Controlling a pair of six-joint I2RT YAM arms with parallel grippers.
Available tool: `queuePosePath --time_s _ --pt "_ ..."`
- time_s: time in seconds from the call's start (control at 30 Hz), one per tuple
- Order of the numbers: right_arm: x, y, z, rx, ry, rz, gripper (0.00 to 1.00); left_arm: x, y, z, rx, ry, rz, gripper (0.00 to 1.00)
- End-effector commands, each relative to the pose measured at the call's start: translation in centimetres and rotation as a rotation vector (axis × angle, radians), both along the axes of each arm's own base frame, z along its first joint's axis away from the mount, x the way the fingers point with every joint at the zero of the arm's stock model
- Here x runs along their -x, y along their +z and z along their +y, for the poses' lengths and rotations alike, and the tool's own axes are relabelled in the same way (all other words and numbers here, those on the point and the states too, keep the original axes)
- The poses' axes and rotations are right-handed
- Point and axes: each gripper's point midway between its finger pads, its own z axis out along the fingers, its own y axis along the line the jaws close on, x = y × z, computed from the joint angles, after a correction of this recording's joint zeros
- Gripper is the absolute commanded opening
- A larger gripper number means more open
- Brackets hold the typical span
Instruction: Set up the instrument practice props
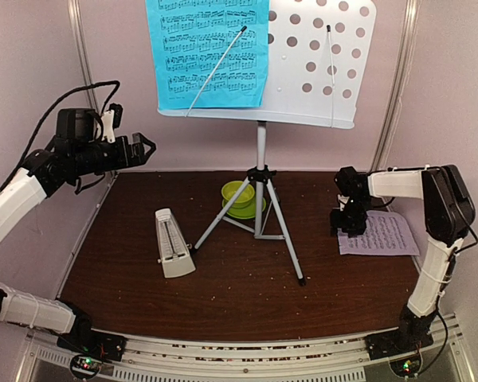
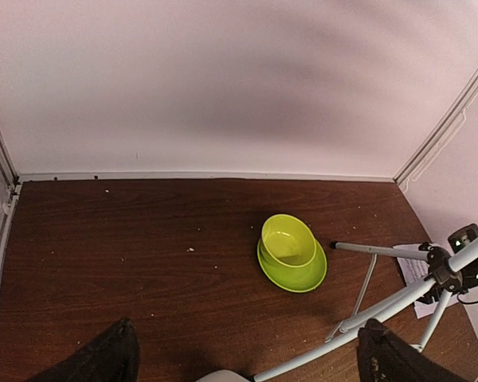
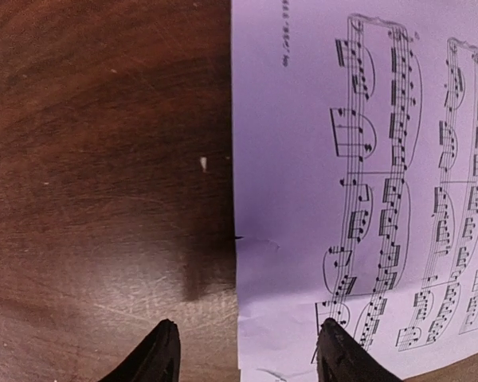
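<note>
The pale perforated music stand (image 1: 319, 56) rises on its silver tripod (image 1: 260, 215) at mid-table. A blue music sheet (image 1: 207, 52) leans on the stand's left half under a wire arm. The pale pink sheet (image 1: 380, 233) lies flat on the table at the right. My right gripper (image 1: 349, 227) hovers low over that sheet's left edge. Its jaws are open, one finger over bare wood and the other over the pink sheet (image 3: 303, 159), so the right gripper (image 3: 248, 338) straddles the edge. The cream metronome (image 1: 173, 243) stands left of the tripod. My left gripper (image 1: 147, 147) hangs open high at the left, holding nothing.
A lime-green bowl on its saucer (image 1: 239, 197) sits behind the tripod legs, and the bowl (image 2: 291, 251) also shows in the left wrist view beside a tripod leg (image 2: 398, 294). Pale walls close the table at the back and both sides.
</note>
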Motion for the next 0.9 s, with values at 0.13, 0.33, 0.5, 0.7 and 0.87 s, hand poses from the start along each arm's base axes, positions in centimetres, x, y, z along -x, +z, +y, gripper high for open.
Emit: queuePosePath --time_s 0.13,0.33,0.5,0.7,0.87 --pt "-0.3 -0.3 -0.7 0.097 0.055 0.098 0.56 -0.6 2.5 0.1 -0.001 0.003 -0.069 0.98" --pt "0.0 -0.9 0.1 0.048 0.085 0.189 0.53 -0.8 2.8 0.3 -0.015 0.01 -0.079 0.98" --pt "0.2 -1.3 1.8 -0.037 0.094 0.253 0.53 -0.9 3.4 0.4 -0.016 0.017 -0.098 0.98" --pt "1.1 -1.5 3.2 -0.129 0.079 0.267 0.54 -0.7 4.0 0.7 -0.019 0.025 -0.115 0.98" --pt "3.2 -2.9 5.1 -0.242 0.05 0.271 0.55 -0.4 4.3 0.9 -0.022 0.027 -0.124 0.98"
